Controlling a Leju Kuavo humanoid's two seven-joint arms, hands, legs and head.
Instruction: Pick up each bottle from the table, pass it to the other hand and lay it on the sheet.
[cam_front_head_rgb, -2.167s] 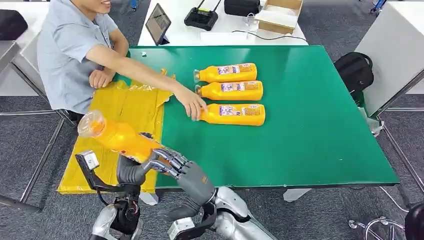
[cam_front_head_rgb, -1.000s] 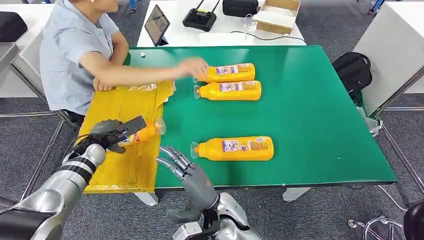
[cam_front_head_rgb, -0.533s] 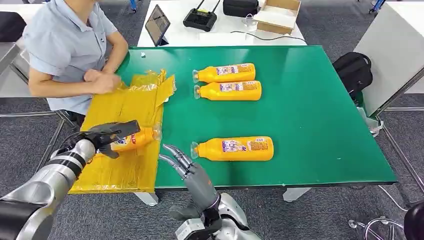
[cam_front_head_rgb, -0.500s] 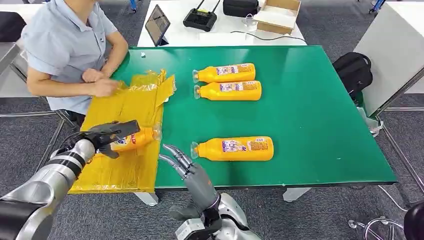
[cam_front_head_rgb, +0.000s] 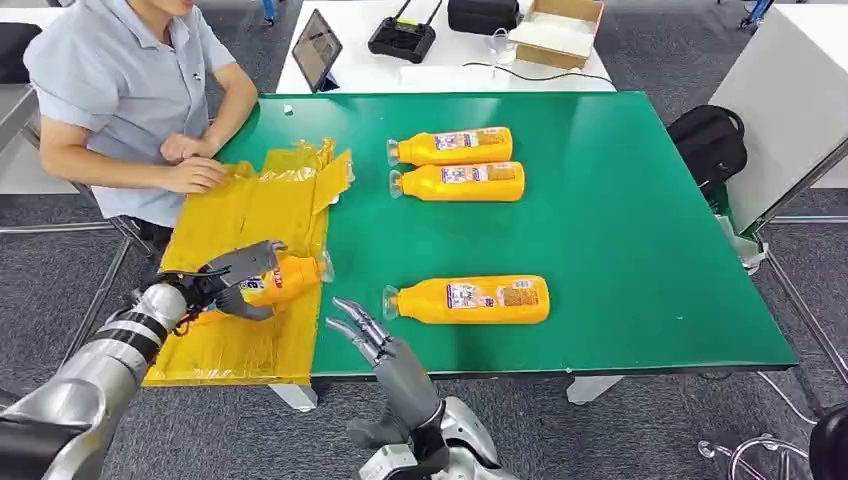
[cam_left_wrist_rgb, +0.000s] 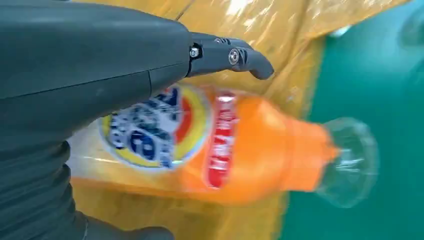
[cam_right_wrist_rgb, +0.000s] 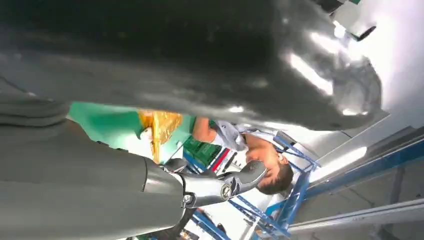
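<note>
The robot's left hand (cam_front_head_rgb: 228, 278) has let go of an orange juice bottle (cam_front_head_rgb: 283, 277), lying on its side on the yellow plastic sheet (cam_front_head_rgb: 250, 210) at the left of the green tabletop (cam_front_head_rgb: 620, 220). Its right hand (cam_front_head_rgb: 372, 341) hovers at the near edge, fingers spread wide, empty. Three more juice bottles (cam_front_head_rgb: 467, 300) lie on the tabletop. A seated person (cam_front_head_rgb: 120, 90) rests hands on the sheet.

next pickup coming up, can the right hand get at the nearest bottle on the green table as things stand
Probably yes. The right hand is empty, fingers spread, just short of the cap end of the nearest bottle, which lies on its side on bare green table with nothing between them. The left hand is off on the yellow sheet.
</note>
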